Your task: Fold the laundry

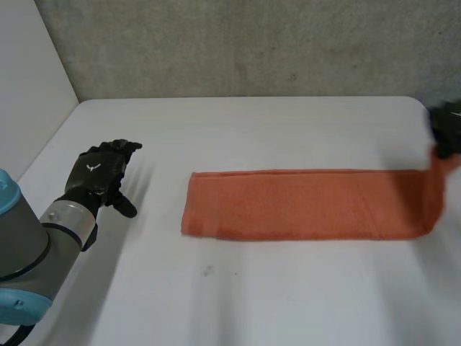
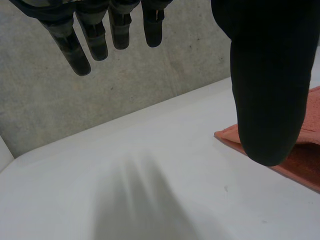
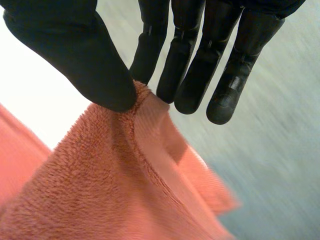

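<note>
**Fig.** Head view: orange towel (image 1: 302, 205), folded to a long narrow strip, lies flat across the middle of the white table (image 1: 252, 303), long axis running side to side w/ respect to the robot. The strip's right end is lifted off the tabletop and rises to the right hand (image 1: 446, 130), which sits just above that end, near the table's edge. Right wrist view: right thumb (image 3: 75, 55) is pressed onto the towel's hemmed edge, w/ the right fingers (image 3: 200, 65) straight and close together on the other side of the cloth, i.e. a pinch grip on that end. Terry pile and a flat hem band are visible, and the cloth hangs from the pinch in a loose fold. Which corner of the end is pinched cannot be told. The left hand (image 1: 101, 176) is over bare table, well apart from the towel's left end, and holds nothing. Left wrist view: left fingers (image 2: 100, 35) are straight and slightly spread, w/ the left thumb (image 2: 270, 90) held apart from them. A corner of the towel's left end shows just past the thumb, flat on the table. A grey concrete-look wall (image 1: 252, 43) stands on the far side of the towel, behind the table. The left arm (image 1: 29, 245), grey joint w/ light-blue cap, lies nearer the camera than the towel's left end.
</note>
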You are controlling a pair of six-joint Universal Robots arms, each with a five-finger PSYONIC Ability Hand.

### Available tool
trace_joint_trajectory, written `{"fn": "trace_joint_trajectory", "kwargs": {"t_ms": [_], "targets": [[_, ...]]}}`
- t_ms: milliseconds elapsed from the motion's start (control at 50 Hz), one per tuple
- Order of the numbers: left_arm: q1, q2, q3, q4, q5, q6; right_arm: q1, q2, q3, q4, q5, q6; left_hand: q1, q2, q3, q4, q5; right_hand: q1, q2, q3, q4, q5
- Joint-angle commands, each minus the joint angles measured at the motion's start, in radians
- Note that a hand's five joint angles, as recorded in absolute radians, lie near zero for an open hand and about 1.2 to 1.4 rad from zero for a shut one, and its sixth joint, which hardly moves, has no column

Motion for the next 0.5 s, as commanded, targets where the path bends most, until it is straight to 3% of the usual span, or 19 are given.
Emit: {"fn": "trace_joint_trajectory", "kwargs": {"t_ms": [20,160,320,400,420,440,460,480,500], "targets": [[0.001,0.001,0.000,0.002,-0.001,0.000,0.342,0.030,-0.095,-0.005,-0.049,0.094,-0.005,0.010,0.006,0.005,-0.031,0.432,0.210,0.212,0.205,0.239],[0.001,0.001,0.000,0.002,-0.013,0.000,0.662,0.217,-0.211,-0.005,-0.110,0.106,-0.005,0.010,0.006,0.005,-0.031,0.432,0.210,0.212,0.205,0.239],[-0.004,0.001,-0.001,0.002,-0.018,0.000,0.803,0.403,-0.269,0.006,-0.096,0.097,-0.005,0.010,0.006,0.005,-0.031,0.432,0.210,0.212,0.205,0.239],[-0.007,0.001,-0.006,0.002,-0.014,0.000,0.813,0.415,-0.268,0.008,-0.088,0.101,-0.005,0.010,0.006,0.005,-0.031,0.432,0.210,0.212,0.205,0.239],[-0.010,0.001,-0.008,0.002,-0.013,0.000,0.811,0.403,-0.265,0.008,-0.079,0.103,-0.005,0.010,0.006,0.005,-0.031,0.224,0.002,0.003,-0.003,0.031],[-0.013,0.001,-0.008,0.001,-0.013,0.000,0.811,0.403,-0.265,0.008,-0.079,0.103,-0.005,0.010,0.006,0.005,-0.031,0.222,0.000,0.001,-0.005,0.029],[-0.013,0.001,-0.008,0.001,-0.013,0.000,0.807,0.377,-0.260,0.011,-0.063,0.107,-0.005,0.010,0.006,0.005,-0.031,-0.322,-0.544,-0.542,-0.549,-0.515],[-0.016,0.002,-0.006,0.001,-0.011,0.000,0.805,0.330,-0.250,0.011,-0.038,0.116,-0.005,0.010,0.006,0.005,-0.031,-0.557,-0.779,-0.777,-0.784,-0.750],[-0.025,0.004,-0.002,0.001,-0.010,0.000,0.805,0.329,-0.249,0.011,-0.038,0.117,-0.005,0.010,0.006,0.005,-0.031,-0.559,-0.781,-0.780,-0.786,-0.752]]}}
